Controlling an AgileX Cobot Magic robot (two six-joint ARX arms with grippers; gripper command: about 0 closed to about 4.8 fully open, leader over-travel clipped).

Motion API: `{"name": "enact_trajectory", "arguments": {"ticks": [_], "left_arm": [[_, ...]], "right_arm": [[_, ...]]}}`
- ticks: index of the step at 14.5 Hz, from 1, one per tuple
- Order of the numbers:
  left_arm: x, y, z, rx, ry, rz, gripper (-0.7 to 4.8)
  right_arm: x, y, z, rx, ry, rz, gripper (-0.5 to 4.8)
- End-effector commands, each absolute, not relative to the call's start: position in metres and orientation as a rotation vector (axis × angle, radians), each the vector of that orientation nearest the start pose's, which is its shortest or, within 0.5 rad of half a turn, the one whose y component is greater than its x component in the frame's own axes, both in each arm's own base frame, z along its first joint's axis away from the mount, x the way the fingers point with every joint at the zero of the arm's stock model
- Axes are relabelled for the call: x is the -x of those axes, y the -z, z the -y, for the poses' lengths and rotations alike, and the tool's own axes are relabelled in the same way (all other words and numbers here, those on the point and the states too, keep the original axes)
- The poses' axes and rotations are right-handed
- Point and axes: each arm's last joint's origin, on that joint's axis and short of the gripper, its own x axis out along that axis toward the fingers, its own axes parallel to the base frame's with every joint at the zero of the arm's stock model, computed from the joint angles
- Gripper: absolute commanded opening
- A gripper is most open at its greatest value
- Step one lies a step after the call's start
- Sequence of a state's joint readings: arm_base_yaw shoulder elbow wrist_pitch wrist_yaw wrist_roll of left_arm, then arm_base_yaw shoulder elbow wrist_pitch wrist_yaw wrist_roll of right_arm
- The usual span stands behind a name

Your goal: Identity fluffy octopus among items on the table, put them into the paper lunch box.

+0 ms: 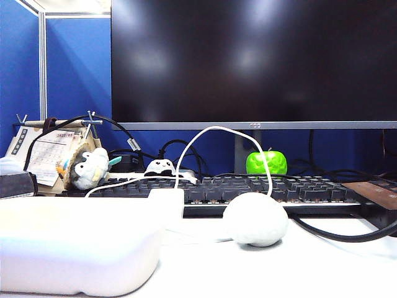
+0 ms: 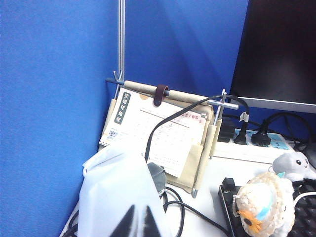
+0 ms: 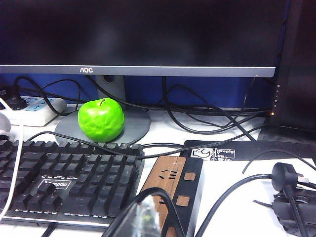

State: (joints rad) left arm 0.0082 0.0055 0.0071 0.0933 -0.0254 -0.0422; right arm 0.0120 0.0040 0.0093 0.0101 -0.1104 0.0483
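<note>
The paper lunch box, a wide white tray with rounded corners, fills the near left of the table in the exterior view. Behind the keyboard sits a small black and white plush, the fluffy octopus, far from both grippers. Neither gripper shows in the exterior view. My left gripper shows only its two dark tips, close together with nothing between them, over a white bag-like thing. My right gripper hangs above a wood-faced power strip, its dark fingers meeting at the tips.
A white ball with a white cable lies mid-table. A grey-white plush with a teal beak and a desk calendar stand at the back left. A green apple rests on the monitor stand. Cables and plugs lie at the right.
</note>
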Motion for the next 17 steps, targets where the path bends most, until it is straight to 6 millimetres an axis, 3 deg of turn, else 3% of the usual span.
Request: {"name": "enact_trajectory", "arguments": {"ticks": [1,8,10,13,17], "left_arm": [[-0.097,-0.176,-0.001,0.042,-0.025,0.111,0.25],[-0.097,-0.177,-0.001,0.123,-0.015,0.116,0.16],[-0.094,-0.187,0.001,0.146,0.06,0.138,0.16],[-0.085,-0.216,0.001,0.162,0.079,0.196,0.16],[-0.067,-0.284,0.002,0.215,0.085,0.126,-0.06]], "right_arm": [[-0.097,-0.169,-0.004,-0.057,-0.127,0.03,-0.06],[-0.097,-0.171,-0.004,-0.104,-0.129,0.04,-0.06],[-0.096,-0.179,-0.004,-0.136,-0.135,0.113,-0.06],[-0.089,-0.206,-0.005,-0.147,-0.144,0.202,-0.06],[-0.07,-0.256,-0.004,-0.146,-0.145,0.216,-0.06]]}}
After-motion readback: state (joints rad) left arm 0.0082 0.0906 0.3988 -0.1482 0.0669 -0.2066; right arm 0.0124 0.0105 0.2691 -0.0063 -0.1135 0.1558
